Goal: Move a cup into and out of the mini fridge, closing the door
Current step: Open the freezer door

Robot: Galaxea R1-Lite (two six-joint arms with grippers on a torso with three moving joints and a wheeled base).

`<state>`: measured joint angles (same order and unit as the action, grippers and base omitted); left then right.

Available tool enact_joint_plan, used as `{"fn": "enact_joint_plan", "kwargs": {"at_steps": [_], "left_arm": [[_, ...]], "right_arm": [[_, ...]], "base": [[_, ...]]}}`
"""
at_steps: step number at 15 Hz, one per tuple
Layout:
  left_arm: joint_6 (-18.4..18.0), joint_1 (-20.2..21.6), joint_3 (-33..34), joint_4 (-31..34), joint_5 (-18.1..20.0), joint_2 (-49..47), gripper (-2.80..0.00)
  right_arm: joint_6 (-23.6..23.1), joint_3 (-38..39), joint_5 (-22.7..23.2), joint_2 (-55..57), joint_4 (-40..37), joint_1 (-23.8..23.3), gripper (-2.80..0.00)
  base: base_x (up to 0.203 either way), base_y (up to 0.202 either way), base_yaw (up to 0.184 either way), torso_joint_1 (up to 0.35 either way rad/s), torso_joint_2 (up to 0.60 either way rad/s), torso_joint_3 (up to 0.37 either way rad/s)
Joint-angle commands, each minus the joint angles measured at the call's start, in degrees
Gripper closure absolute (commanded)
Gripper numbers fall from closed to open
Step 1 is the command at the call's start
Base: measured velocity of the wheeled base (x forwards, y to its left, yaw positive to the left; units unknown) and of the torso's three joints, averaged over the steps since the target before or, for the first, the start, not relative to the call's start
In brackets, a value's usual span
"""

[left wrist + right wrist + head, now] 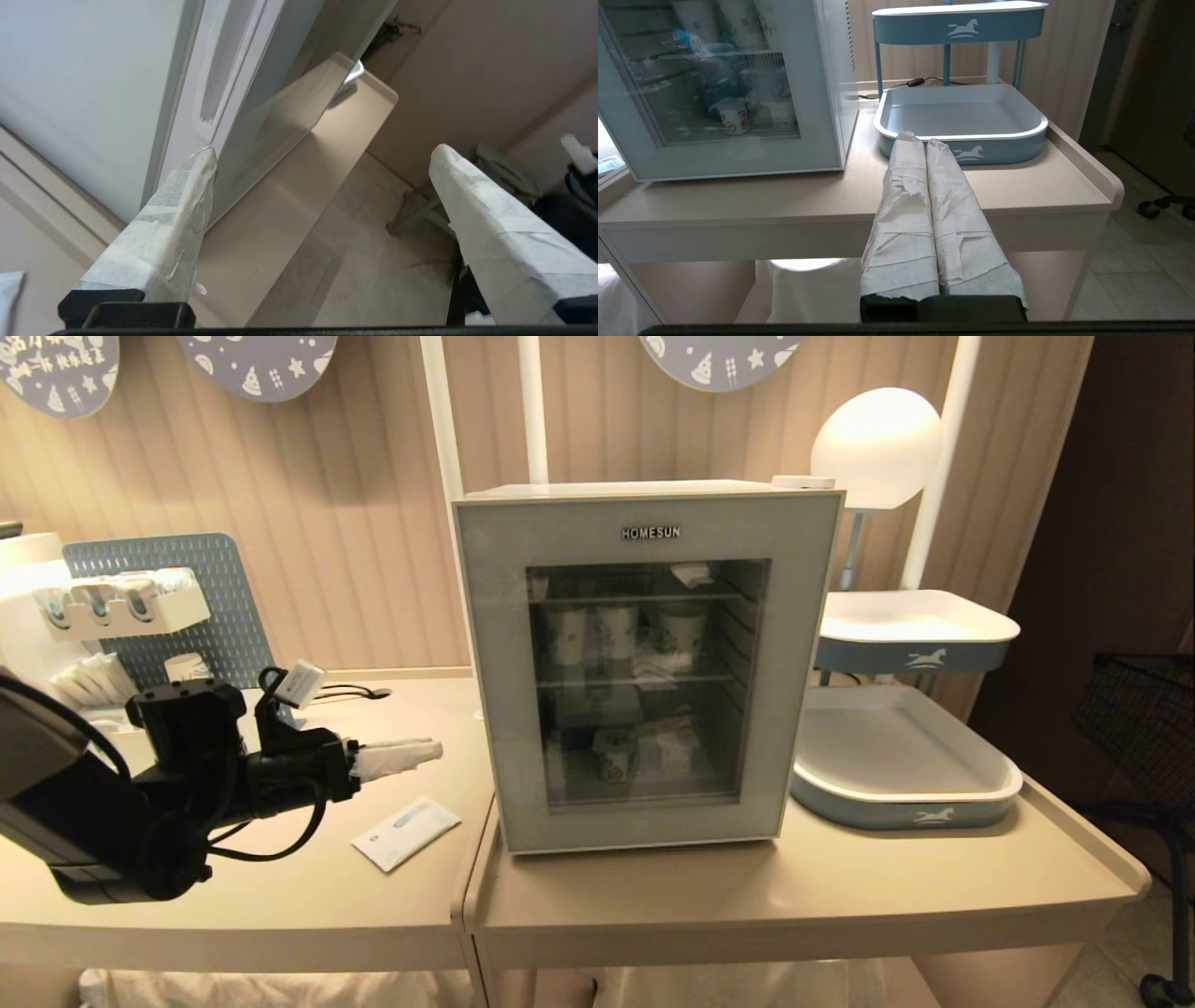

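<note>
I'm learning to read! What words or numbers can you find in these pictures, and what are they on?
"HOMESUN": on the pale grey-framed glass door of the boxy white mini fridge, above its dark window.
No words, only a white horse picture: on the two blue-and-white trays.
Too small to read: printing on the blue round wall signs, the cups behind the glass and the flat white packet.
</note>
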<state>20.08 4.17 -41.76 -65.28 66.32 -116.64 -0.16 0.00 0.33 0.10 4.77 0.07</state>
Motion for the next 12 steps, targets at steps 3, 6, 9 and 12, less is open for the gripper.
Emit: {"fn": "enact_joint_plan", "kwargs": {"at_steps": [3,6,9,12], "left_arm": [[11.9,-2.7,1.6,-13.2,-2.7,-0.4,-2.80],[18.9,-6.4,2.0,-22.4,-7.2,-2.8,-2.80],[19.4,-8.6,2.0,-22.4,-9.6,-3.8,-2.80],[19.2,-9.3,2.0,-22.4,-10.7,-4.1,-2.80]], "right_arm": [[0.0,2.1,0.0,0.0,0.1,0.0,0.00],[0.0,2.1,0.0,0.0,0.1,0.0,0.00],[0.0,2.1,0.0,0.0,0.1,0.0,0.00],[0.0,2.1,0.0,0.0,0.1,0.0,0.00]], "base": [[0.000,0.000,0.000,0.000,0.00,0.000],[0.000,0.000,0.000,0.000,0.00,0.000],[0.000,0.000,0.000,0.000,0.00,0.000],[0.000,0.000,0.000,0.000,0.00,0.000]]}}
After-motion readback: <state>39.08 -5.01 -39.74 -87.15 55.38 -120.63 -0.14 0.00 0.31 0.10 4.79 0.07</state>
